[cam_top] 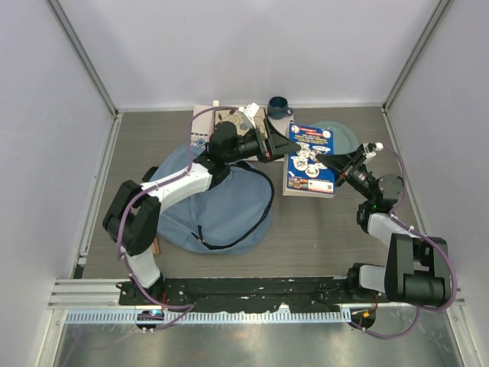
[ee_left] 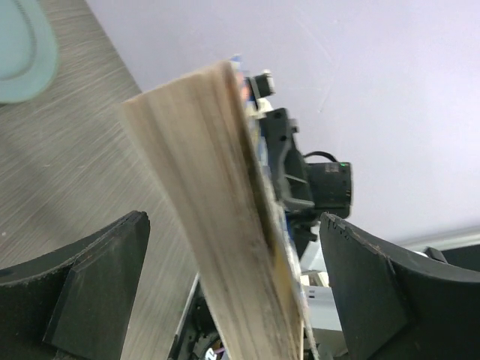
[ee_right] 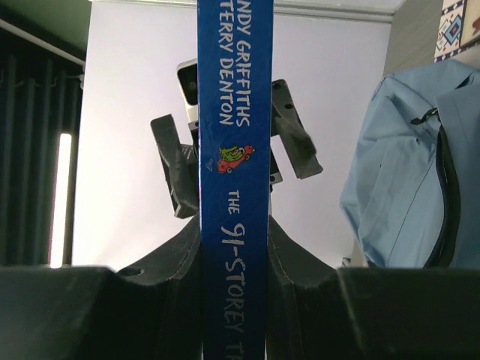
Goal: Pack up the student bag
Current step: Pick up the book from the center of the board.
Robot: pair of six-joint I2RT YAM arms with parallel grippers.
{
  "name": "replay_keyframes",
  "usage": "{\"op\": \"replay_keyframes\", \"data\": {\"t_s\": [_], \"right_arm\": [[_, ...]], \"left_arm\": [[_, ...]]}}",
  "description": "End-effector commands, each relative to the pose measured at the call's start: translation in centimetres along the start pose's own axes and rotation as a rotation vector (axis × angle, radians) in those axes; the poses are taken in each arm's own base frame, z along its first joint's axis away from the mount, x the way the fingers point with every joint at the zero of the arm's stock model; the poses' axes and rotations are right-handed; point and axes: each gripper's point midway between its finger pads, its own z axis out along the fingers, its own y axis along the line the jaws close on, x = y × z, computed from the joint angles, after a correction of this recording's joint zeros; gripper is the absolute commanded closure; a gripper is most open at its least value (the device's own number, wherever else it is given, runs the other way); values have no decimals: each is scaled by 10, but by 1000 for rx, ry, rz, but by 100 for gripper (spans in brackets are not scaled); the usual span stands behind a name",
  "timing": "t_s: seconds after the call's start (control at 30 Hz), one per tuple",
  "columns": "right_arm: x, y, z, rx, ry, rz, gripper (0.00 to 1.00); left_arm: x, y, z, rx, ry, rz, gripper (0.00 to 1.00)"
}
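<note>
Clearly, the packing is at an early stage. The student bag (cam_top: 218,206) lies flat on the table in front of the left arm's base, and I see nothing going into it yet. A dark zipper line runs along its side in the right wrist view, but whether the mouth is open enough, I cannot tell.

The only item in hand is a book (cam_top: 312,159) with a blue cover. The right gripper (ee_right: 234,247) is closed narrow on its spine edge and holds it above the table, to the right of the bag. The left gripper (cam_top: 279,151) reaches over the bag to the book's other side. Its jaws stand wide, one on each side of the page edge, and neither seems to touch the paper (a handover looks to be in preparation, in my judgement).

What is left is nearly everything. The book must be brought to the bag's opening and pushed in. A teal plate (cam_top: 344,136), a dark cup (cam_top: 279,105) and a white patterned mat (cam_top: 205,115) wait at the far side, and some of them may need packing too.
</note>
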Motion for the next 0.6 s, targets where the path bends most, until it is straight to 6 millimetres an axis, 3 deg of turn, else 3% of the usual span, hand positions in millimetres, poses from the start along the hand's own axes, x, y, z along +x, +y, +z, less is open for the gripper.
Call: {"op": "replay_keyframes", "data": {"t_s": [0.0,0.37,0.47,0.57], "right_arm": [[21,55,-7,-222,72,-164,99],[31,55,-4,-213,133,-178,99],[32,51,-3,-204,140,-177,99],[31,44,-2,-180,145,-167,99]], "left_arm": [[-6,-28,0,151,1,41,2],[-3,-21,8,180,17,-15,12],[-4,-25,6,186,14,-16,28],[-4,-24,5,178,13,-7,50]]}}
